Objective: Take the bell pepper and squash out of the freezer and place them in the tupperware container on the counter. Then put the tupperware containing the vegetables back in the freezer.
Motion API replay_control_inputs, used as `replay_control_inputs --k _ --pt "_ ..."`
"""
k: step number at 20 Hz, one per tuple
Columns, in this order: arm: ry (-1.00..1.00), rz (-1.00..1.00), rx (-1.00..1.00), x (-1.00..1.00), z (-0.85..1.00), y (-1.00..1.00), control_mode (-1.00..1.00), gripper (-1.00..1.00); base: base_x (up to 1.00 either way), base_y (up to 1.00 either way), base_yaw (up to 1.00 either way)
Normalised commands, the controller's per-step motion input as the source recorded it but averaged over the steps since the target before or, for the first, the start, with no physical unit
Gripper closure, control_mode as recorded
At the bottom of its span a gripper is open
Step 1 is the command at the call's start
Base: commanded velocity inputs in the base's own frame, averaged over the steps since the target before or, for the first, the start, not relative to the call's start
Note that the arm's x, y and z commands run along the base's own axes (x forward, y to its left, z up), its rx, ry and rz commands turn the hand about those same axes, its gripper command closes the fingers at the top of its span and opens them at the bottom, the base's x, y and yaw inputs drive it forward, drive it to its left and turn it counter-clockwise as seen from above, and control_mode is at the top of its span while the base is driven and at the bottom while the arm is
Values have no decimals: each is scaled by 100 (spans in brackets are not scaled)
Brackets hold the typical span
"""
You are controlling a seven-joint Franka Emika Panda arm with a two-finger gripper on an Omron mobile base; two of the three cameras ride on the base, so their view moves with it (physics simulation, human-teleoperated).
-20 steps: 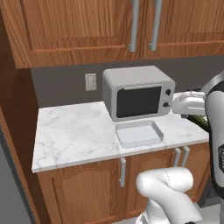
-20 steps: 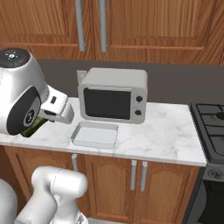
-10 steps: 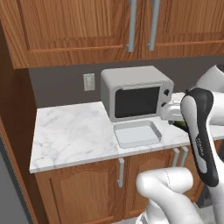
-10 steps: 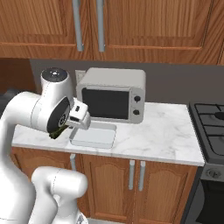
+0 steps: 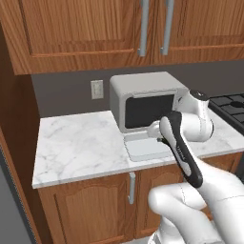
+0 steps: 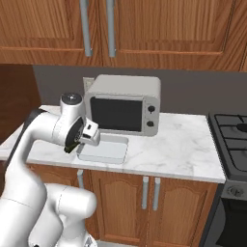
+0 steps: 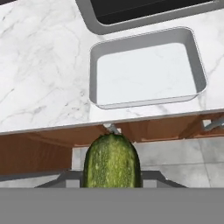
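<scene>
Hand [image 6: 72,144] with squash [image 7: 112,161], now nearer tupperware container [image 7: 146,70].

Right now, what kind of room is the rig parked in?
A rendered home kitchen, by the look of it: a white marble counter over brown wooden cabinets, a grey toaster oven on top, and a black stove at the counter's end.

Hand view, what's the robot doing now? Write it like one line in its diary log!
gripper: holding dark green speckled squash | pale grey rectangular tupperware container: empty, on white marble counter | squash over floor, short of the counter edge
</scene>
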Motion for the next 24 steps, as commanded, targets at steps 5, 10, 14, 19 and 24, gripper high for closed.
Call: replay_control_inputs --k 5,10,14,19,24 --pt "9 0 0 96 -34 14 -100 100 0 0 0" --pt "7 0 0 74 -42 0 -100 100 0 0 0" --pt "3 0 0 41 -49 0 -100 100 0 0 0" --pt "0 0 0 20 -49 0 -100 100 0 0 0" --pt "0 0 -1 11 -41 0 -100 100 0 0 0"
